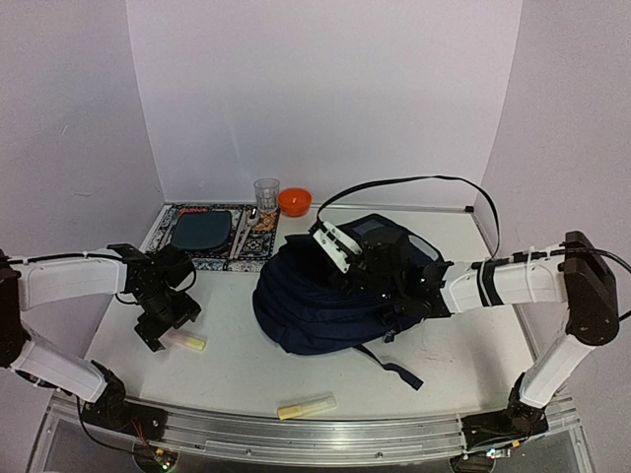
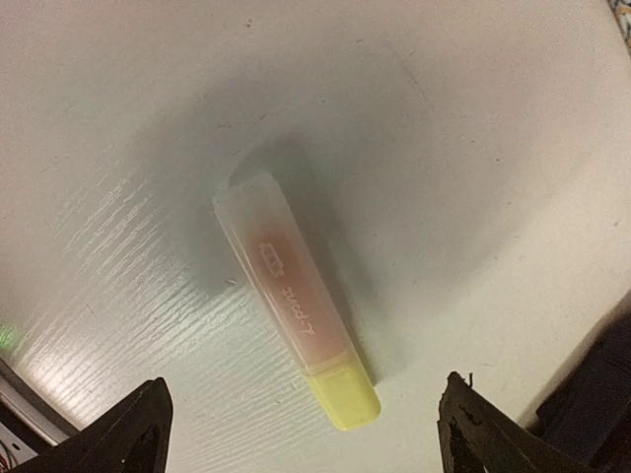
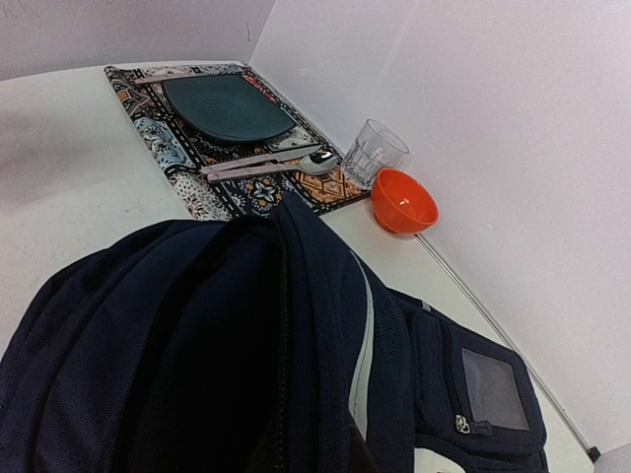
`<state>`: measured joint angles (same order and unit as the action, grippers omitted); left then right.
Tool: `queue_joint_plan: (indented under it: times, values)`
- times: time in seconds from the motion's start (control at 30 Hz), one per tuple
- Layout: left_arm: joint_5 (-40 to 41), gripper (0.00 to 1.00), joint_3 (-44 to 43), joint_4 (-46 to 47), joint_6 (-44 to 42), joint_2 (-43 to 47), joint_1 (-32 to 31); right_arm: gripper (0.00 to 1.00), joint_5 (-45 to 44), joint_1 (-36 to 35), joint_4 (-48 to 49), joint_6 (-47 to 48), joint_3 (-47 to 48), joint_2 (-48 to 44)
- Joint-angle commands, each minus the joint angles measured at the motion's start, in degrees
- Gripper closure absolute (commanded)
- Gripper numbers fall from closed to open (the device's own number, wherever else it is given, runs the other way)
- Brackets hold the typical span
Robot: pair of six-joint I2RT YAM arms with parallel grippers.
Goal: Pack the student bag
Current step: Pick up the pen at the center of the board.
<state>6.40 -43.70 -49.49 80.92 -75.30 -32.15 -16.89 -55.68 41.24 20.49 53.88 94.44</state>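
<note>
The student bag [image 1: 325, 305], a slumped navy backpack, lies at the centre of the table [image 1: 237, 370] in the top view and fills the lower half of the right wrist view [image 3: 197, 345]. Its main zip runs down the middle of that view, and whether the mouth is open, or anything is inside, cannot be told. The small window pocket [image 3: 493, 389] at lower right is zipped. The right claw [image 1: 360, 258] rests on the bag's top. Its fingers are lost against the dark fabric, so whether they are apart or clamped on cloth cannot be told. At left of the top view, the left claw [image 2: 306, 434] hovers over a capped marker [image 2: 296, 315], fingers spread wide and touching nothing, with the marker's yellow end between them. A second marker [image 1: 306, 407] lies near the table's bottom edge. At the upper centre stand a glass [image 3: 375, 153] and an orange bowl [image 3: 402, 202], both apparently empty. A dark plate [image 3: 227, 106], bare, sits on a patterned mat [image 3: 187, 182] with cutlery [image 3: 266, 163] beside it. Likely hazards: the marker is round on a smooth table, so an off-centre pinch may roll or squirt it away. The soft bag may sag shut if its fabric slips, so a dropped marker would land outside. The second marker could roll off the near edge.
</note>
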Motion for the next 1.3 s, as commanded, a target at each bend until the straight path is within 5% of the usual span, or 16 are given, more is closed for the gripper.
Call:
queue_joint_plan:
  times: [0.0,0.53,0.8,1.1,1.27]
  values:
    - [-1.7,0.10,-0.2,4.3,1.2,-3.8,1.4,1.00,2.2,-0.3,5.6,-1.1,0.3,-3.5]
    - [-5.8,0.55,4.1,13.5,0.4,-12.9,3.7,1.00,1.7,-0.3,5.2,0.1,0.2,-3.6]
    - [-6.2,0.86,3.4,14.6,-1.1,-11.5,3.7,1.00,1.4,-0.3,5.2,0.6,0.6,-3.0]
    - [-9.6,1.00,-2.0,17.3,-6.3,-3.9,3.7,1.00,2.2,-0.3,4.5,0.3,1.8,-3.3]
    - [-15.9,1.00,-4.8,21.2,-9.4,-1.9,3.5,1.00,2.1,-0.3,4.3,0.3,2.4,-3.1]
